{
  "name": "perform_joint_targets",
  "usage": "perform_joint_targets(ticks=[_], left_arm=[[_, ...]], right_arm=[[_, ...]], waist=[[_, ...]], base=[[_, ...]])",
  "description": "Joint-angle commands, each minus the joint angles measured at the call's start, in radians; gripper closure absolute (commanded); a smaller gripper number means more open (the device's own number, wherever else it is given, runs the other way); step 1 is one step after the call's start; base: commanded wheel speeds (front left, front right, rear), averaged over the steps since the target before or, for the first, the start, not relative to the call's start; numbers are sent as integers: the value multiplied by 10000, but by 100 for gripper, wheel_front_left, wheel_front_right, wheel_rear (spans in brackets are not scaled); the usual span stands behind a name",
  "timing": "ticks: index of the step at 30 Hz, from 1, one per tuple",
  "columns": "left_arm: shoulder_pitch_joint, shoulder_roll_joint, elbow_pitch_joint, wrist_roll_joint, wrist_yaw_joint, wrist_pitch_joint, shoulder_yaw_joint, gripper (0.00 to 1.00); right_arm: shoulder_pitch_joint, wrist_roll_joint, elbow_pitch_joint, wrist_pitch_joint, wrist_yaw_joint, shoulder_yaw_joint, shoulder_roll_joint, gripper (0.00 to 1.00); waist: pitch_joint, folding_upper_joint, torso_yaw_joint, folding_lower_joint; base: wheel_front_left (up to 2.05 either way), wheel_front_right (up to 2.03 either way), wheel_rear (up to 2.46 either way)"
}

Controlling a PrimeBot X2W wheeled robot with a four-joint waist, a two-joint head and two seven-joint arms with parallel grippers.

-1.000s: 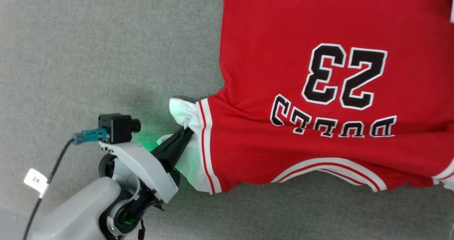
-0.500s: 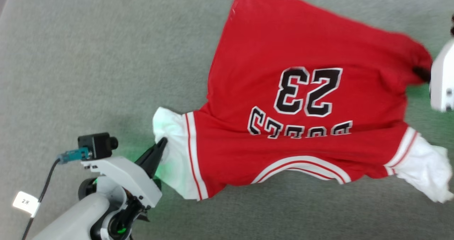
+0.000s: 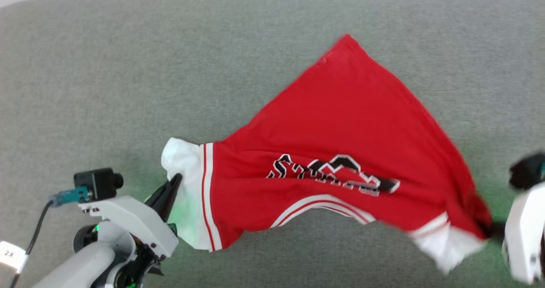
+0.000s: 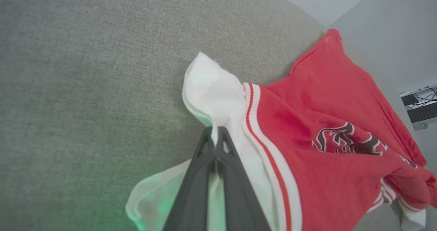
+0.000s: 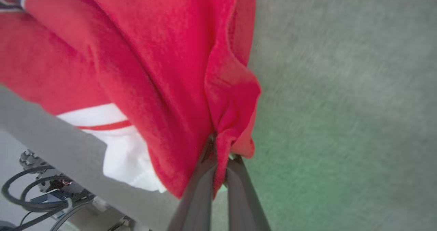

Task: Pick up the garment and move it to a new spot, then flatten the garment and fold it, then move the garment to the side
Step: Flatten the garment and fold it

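A: Where is the garment (image 3: 340, 122) now?

B: The red jersey T-shirt is on the grey fabric tabletop (image 3: 127, 67), in the middle and right part, closer to the near edge. One red hem corner (image 3: 347, 39) points toward the far edge. It is near that edge but does not reach it.

A: And the left gripper (image 4: 214, 130)?

B: It is close to the near-left corner. Its jaws are closed on the white sleeve (image 3: 183, 194) at the robot's left side, just beside the striped trim (image 3: 206, 194). In the left wrist view the two dark fingers are pressed together with white cloth between them. A green light falls on the sleeve there.

A: What about the right gripper (image 5: 221, 156)?

B: It is near the near-right corner, and it is blurred in the head view. The right wrist view shows its jaws closed on a bunch of red cloth. The other sleeve (image 3: 447, 247), also white, is just beside this bunch.

A: Is the shirt flat?

B: No. The cloth stretches between the two grippers with long folds. The black lettering (image 3: 336, 175) is crumpled, so I cannot read it. How much of the cloth is lifted from the tabletop, I cannot tell.

A: Anything else?

B: A small black camera (image 3: 96, 181) sits on the left wrist, and a white tag (image 3: 10, 254) hangs on its cable.
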Motion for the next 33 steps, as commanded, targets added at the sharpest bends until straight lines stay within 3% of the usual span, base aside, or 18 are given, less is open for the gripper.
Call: perform_joint_targets(ticks=[1,7,12,13,14,20,25,29,33], left_arm=[[102,36,-57,-69,68,-43,29,100],[227,124,-269,-78,156,-75,65,100],[252,151,-337,-88,193,-55,69,100],[232,139,-342,-78,186,-51,64,100],[218,132,-343,-59,181,-47,51,100],[119,-47,-333,22,103,-71,-11,100],[-54,-285,-348,168,-10,-72,-139,100],[-320,-538,-260,297,-147,-45,-223,100],[-597,-823,-86,411,-295,-38,-280,100]], right_arm=[[428,-2,-235,72,-11,-186,69,100],[2412,-562,-1511,683,-11,-549,673,100],[2792,-1153,-2081,746,-11,-835,1233,100],[2718,-1309,-2140,638,-11,-1006,1341,31],[2660,-1451,-2252,640,-11,-1093,1365,0],[1956,-1512,-3462,1252,-11,-2466,1030,0],[205,-1526,-3992,1711,-11,-3192,617,0],[-1589,-2063,-3171,1352,-11,-2328,528,0],[-3384,-2379,-1611,903,-11,-1157,846,0]], waist=[[-83,0,-141,0],[-43,0,-247,0],[6,0,-317,0],[7,0,-318,0],[4,0,-319,0],[-19,0,-146,0],[218,0,222,0],[602,0,663,0],[1029,0,1068,0]], base=[[0,0,0],[0,0,0],[0,0,0],[0,0,0],[0,0,0],[0,0,0],[0,0,0],[0,0,0],[0,0,0]])
